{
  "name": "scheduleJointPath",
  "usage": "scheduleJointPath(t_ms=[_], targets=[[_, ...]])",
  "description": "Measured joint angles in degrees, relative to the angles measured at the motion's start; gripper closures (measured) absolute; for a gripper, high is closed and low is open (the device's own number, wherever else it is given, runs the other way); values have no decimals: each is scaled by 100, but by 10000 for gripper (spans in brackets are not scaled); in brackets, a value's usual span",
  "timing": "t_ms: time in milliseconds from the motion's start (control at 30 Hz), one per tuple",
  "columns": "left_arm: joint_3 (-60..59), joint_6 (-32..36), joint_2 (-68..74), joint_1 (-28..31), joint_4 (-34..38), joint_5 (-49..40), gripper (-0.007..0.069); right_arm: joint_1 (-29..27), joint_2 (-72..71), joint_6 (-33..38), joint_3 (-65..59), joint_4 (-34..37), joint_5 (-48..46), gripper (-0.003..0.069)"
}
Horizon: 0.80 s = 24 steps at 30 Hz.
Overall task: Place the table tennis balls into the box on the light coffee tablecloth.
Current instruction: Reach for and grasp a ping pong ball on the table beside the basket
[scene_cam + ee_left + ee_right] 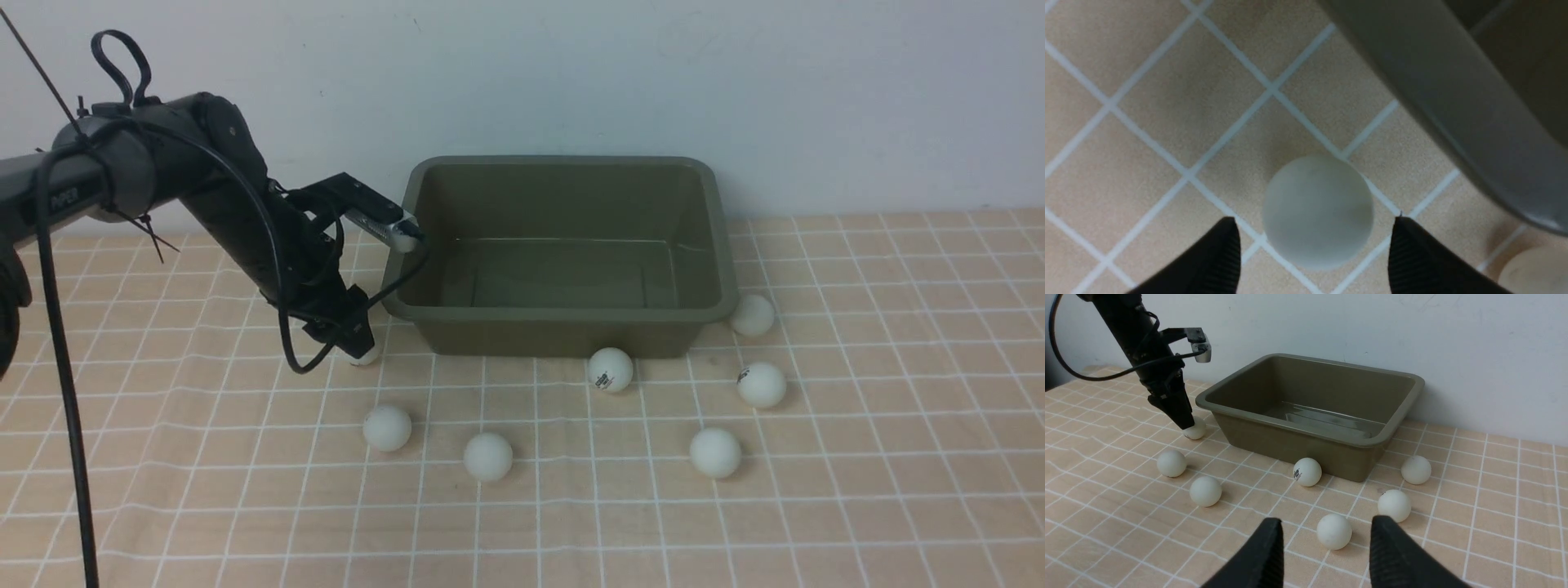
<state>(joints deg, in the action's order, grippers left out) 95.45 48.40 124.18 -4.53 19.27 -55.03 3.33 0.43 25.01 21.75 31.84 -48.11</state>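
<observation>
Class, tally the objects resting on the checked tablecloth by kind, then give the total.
White table tennis balls: 7
Olive-green box: 1
Total: 8

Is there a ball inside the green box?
No, the box holds nothing; all seven balls lie outside it on the cloth.

Front wide, left wrist close, box (pixel 555 335) shared

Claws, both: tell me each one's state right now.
Left claw: open, astride a small matte white ball, not gripping.
Right claw: open, holding nothing.
</observation>
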Motion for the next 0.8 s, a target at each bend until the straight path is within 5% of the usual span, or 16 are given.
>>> scheduleJointPath(t_ms=[300, 500, 800], targets=[[2, 147, 198, -97, 16, 109, 224, 0, 0, 0, 0, 2, 0, 381], [14, 59, 226, -97, -238, 322, 306, 0, 0, 0, 0, 2, 0, 381], [739, -372, -173, -24, -898, -347, 306, 0, 0, 0, 0, 9, 0, 381]])
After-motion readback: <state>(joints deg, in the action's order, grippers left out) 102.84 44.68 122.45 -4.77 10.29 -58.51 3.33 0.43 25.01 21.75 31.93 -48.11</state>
